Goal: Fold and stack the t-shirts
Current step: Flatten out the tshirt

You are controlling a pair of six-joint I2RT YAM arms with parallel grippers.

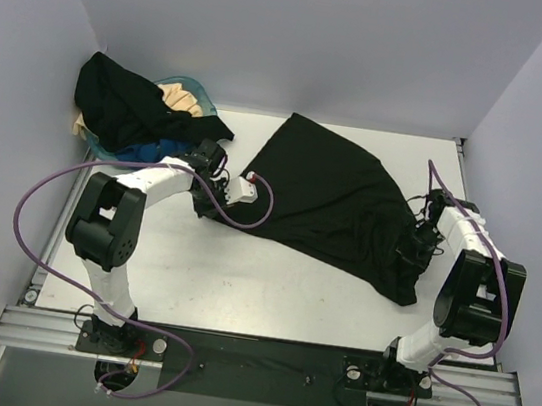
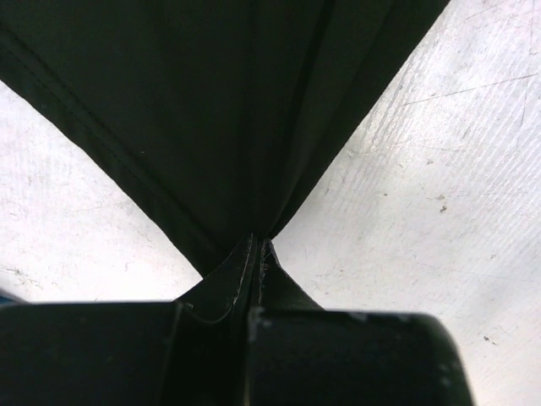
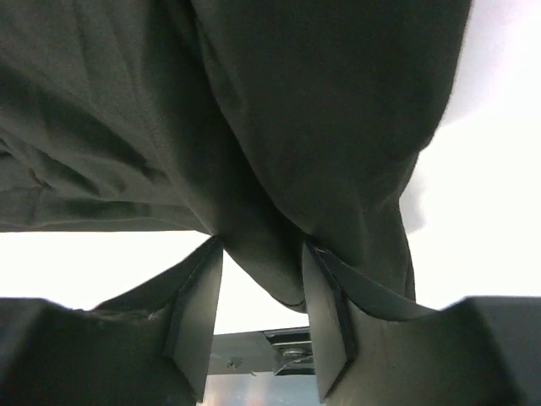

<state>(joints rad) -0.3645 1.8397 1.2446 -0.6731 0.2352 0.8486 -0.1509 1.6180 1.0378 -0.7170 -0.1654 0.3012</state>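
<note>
We see the plain black cloth t-shirt point(image 1: 337, 197) spread over the middle of the flat white table point(image 1: 240, 280). Our left gripper point(image 2: 258, 241) is clamped tight on its left corner. Our right gripper point(image 3: 262, 244) has its fingers apart, with a fold of the shirt's right edge hanging between them. A heap of black, cream and blue t-shirts point(image 1: 123, 107) fills the teal plastic basket point(image 1: 189, 82) at the back left

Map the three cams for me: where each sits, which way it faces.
Top external: fixed above and behind the bases, looking down on the table; shows left arm, right arm, the spread black t-shirt, and a teal basket far left.
Left wrist: on the left arm, looking down past its fingers; left gripper shut on the shirt.
Right wrist: on the right arm, low against the cloth; right gripper fingers apart, cloth between.
Shared: all three see the black t-shirt.
</note>
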